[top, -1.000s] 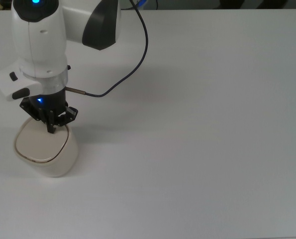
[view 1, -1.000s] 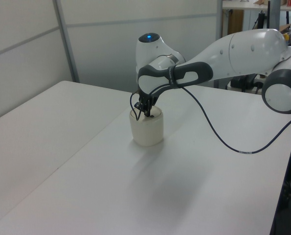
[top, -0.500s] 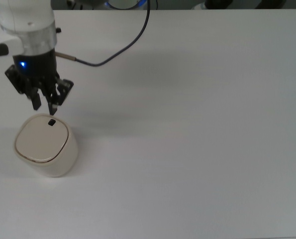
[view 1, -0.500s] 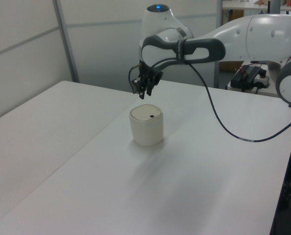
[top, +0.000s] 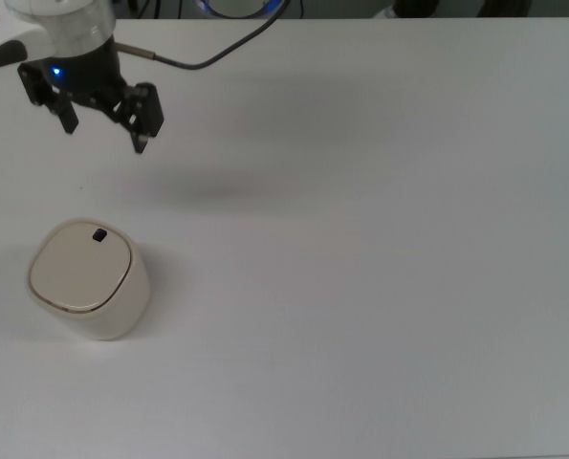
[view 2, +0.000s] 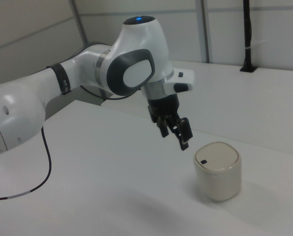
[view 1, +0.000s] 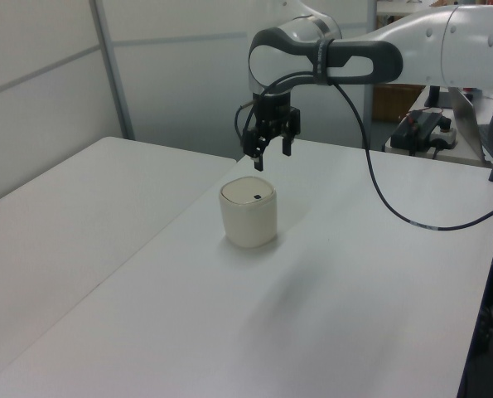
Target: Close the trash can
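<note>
top view: one trash can (top: pixel 85 279), lid flat down — one hand (top: pixel 105 126) apart above it, fingers spread, empty.

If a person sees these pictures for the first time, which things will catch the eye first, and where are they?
First comes the big white robot arm with its black gripper, jaws open, hanging in the air above the white table and touching nothing. Next is the small cream trash can, the only object standing on the table; its flat lid lies closed, with a small black tab near one edge. In the top view it sits near the top view's left, below the gripper.
</note>
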Robot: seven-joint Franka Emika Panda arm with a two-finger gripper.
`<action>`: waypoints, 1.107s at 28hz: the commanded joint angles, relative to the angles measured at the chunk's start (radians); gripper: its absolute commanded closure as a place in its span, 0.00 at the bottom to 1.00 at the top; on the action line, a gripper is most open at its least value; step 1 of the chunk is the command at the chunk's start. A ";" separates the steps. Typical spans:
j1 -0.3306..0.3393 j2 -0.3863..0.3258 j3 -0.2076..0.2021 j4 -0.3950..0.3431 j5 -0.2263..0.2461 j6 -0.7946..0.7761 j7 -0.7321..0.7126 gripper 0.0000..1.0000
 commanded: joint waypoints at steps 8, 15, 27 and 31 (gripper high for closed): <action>0.005 -0.065 -0.009 -0.013 -0.002 -0.165 -0.105 0.00; 0.004 -0.064 -0.012 -0.013 -0.051 -0.166 -0.122 0.00; 0.004 -0.064 -0.012 -0.013 -0.049 -0.166 -0.150 0.00; 0.004 -0.064 -0.012 -0.013 -0.049 -0.165 -0.148 0.00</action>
